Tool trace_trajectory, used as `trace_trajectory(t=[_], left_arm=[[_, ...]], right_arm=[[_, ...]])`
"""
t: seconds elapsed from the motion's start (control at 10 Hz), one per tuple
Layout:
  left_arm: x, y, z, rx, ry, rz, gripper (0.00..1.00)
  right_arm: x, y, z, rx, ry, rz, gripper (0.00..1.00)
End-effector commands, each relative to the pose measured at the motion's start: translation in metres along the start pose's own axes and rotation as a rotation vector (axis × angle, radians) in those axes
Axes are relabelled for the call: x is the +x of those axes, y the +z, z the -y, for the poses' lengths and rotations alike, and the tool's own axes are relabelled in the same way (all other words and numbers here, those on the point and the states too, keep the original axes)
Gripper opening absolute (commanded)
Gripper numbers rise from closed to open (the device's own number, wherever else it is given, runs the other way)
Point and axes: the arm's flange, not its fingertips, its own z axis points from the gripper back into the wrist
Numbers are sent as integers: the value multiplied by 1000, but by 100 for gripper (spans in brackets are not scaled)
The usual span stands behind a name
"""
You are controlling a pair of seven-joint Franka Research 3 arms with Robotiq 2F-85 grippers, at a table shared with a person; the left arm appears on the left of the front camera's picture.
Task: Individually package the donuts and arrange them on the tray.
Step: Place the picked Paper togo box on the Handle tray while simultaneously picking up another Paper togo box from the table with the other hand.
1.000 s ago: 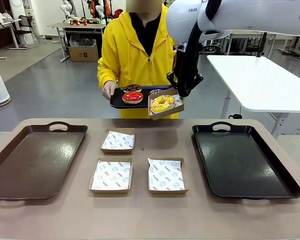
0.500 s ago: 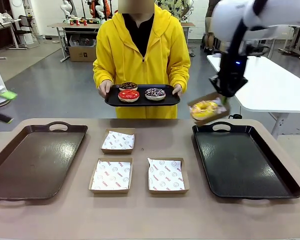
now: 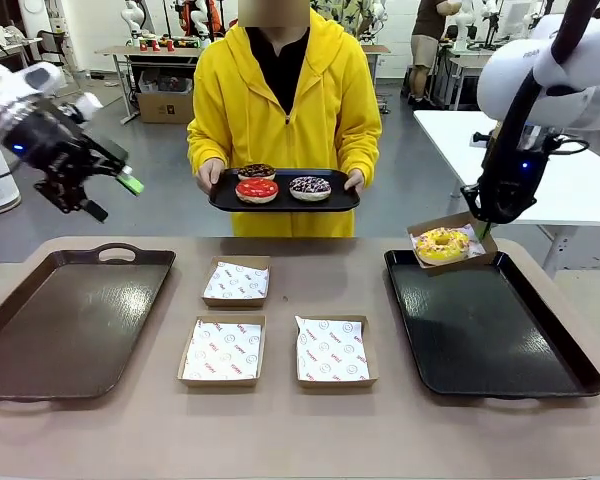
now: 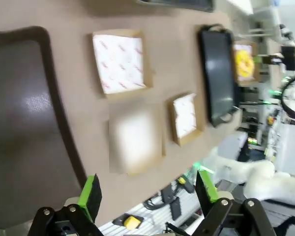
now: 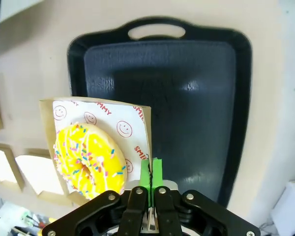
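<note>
My right gripper [image 3: 483, 228] is shut on the rim of a paper-lined cardboard box [image 3: 458, 221] holding the yellow donut [image 3: 442, 243]. It hangs just above the far left corner of the black tray [image 3: 490, 320]. In the right wrist view the pinched fingers [image 5: 150, 172] hold the box [image 5: 113, 118] wall, with the yellow donut [image 5: 91, 157] to their left over the black tray [image 5: 187, 73]. My left gripper [image 3: 115, 198] is open in the air at the far left. A person holds a small dark tray [image 3: 284, 200] with the red donut [image 3: 257, 190], a chocolate donut [image 3: 257, 172] with light bits on top and a sprinkled chocolate donut [image 3: 310, 186].
Three empty paper-lined boxes [image 3: 223, 350] lie in the middle of the table. A brown tray [image 3: 65, 320] sits on the left. The left wrist view looks past my open left gripper [image 4: 148, 191] at the boxes [image 4: 120, 61] and the brown tray [image 4: 24, 123].
My right arm carried the boxed yellow donut from the person's tray rightwards and down to the black tray's far corner. My left arm rose into view at the far left.
</note>
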Motion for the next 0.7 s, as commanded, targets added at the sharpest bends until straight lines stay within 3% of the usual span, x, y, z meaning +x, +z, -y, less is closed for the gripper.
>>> trace_trajectory(t=[0.0, 0.4, 0.6], left_arm=[[26, -27, 10, 157, 27, -52, 100], [63, -108, 31, 418, 29, -34, 100], [81, -138, 31, 507, 47, 61, 100]], right_arm=[[-2, -13, 6, 65, -8, 11, 1], [-1, -7, 3, 17, -13, -1, 1], [-1, -7, 3, 17, -13, -1, 1]])
